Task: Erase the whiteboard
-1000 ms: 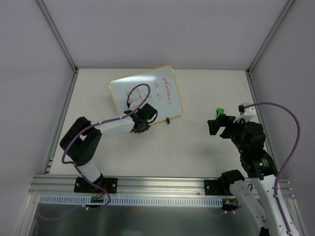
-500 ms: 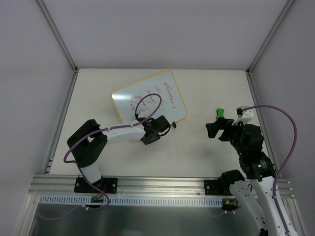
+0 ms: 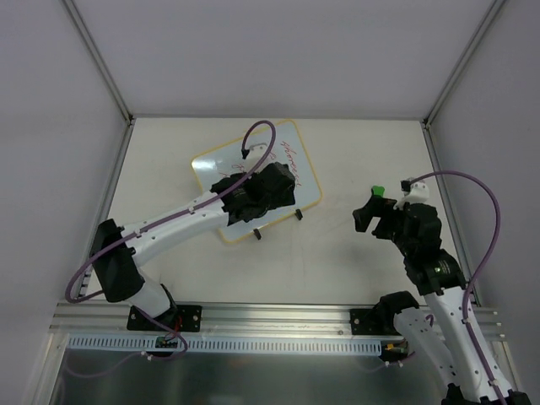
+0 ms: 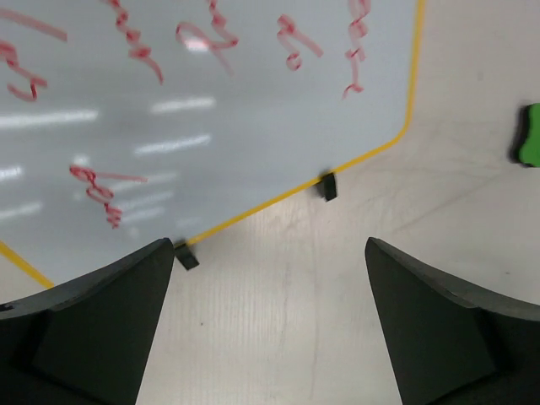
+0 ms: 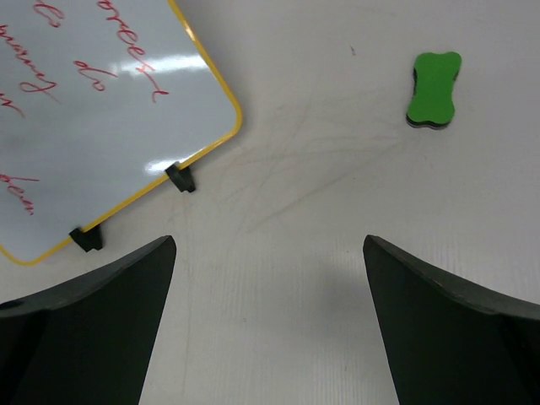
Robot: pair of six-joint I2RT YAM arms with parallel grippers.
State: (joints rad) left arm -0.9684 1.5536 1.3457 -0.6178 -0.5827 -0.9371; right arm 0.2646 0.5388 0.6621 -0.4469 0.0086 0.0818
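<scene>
The whiteboard (image 3: 207, 174) stands tilted back on the table, white with a yellow frame and red handwriting. In the left wrist view the whiteboard (image 4: 211, 110) fills the upper left, its two black feet along the near edge. My left gripper (image 3: 270, 198) hovers over the board's near right part. It is open, and only bare table shows between its fingers (image 4: 101, 329). My right gripper (image 3: 371, 216) is open over the table to the right of the whiteboard (image 5: 93, 110), holding nothing.
A small green eraser block (image 3: 377, 191) lies on the table just beyond my right gripper. The eraser (image 5: 434, 89) is at the upper right of the right wrist view and at the right edge of the left wrist view (image 4: 530, 135). Grey walls enclose the table (image 3: 337, 270).
My left gripper, shut at the board's near edge a second ago, dragged the board a little rightward. It has since opened, let go and risen over the board. The right arm barely moved.
</scene>
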